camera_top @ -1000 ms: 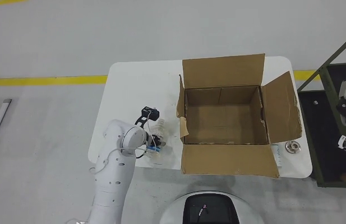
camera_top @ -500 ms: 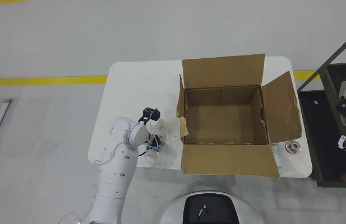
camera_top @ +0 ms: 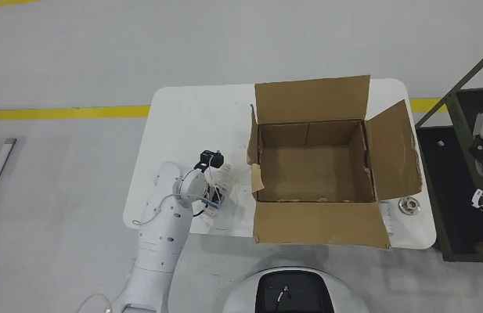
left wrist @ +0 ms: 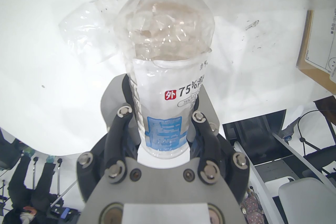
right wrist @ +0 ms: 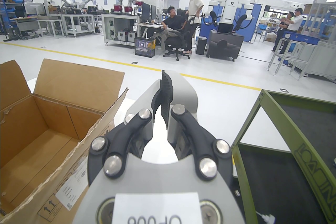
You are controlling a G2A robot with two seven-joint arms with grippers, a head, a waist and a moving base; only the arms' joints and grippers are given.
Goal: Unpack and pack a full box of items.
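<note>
Left gripper (left wrist: 162,97) clamped on clear labelled bottle (left wrist: 165,33), near the open cardboard box (camera_top: 319,224). Right gripper (right wrist: 163,96) pinched together, holding nothing.

Clear bottle (left wrist: 168,46) with white-and-blue label (left wrist: 168,109); brown box (camera_top: 311,100); white table (camera_top: 194,133).

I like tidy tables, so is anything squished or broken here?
Yes. A crumpled clear plastic bottle lies on the white table, beside the labelled clear bottle in the left claw. It looks squashed.
</note>
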